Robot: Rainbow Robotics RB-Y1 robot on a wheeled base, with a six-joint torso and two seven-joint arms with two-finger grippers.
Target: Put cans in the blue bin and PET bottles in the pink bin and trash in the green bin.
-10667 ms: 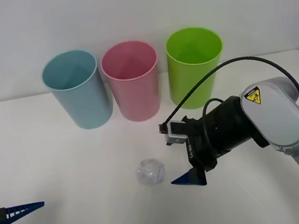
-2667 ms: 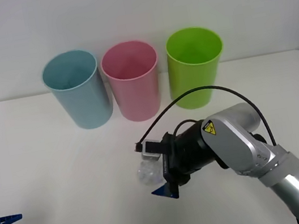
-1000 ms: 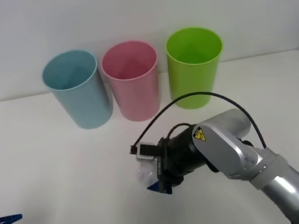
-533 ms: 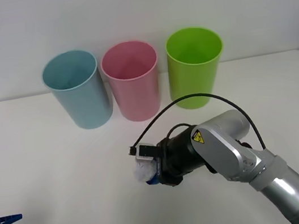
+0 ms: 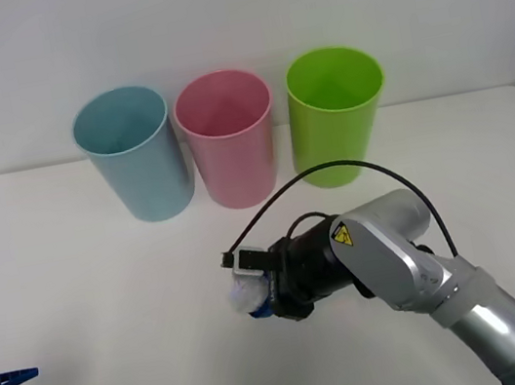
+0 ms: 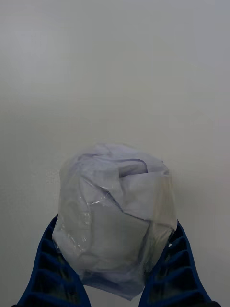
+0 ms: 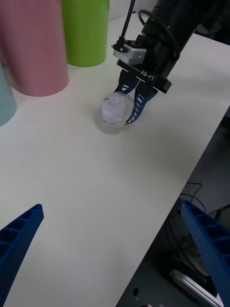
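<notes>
while the right end effector sat low over the white table, its blue fingers were clamped on either side of the trash — the crumpled film ball at mid-table, well in front of the pink bin. the blue bin and green bin flanked the pink one along the far edge. the left end effector hung spread wide near the table's near-left corner — holding nothing.

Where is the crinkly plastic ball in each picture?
Front view: the trash sits low on the white table, in front of the pink bin, held in the right gripper.
Right wrist view: the trash is squeezed between that gripper's blue fingers.
Left wrist view: the trash lies beyond the open left gripper.
Shared landmark: the right gripper's blue fingers around it.
</notes>
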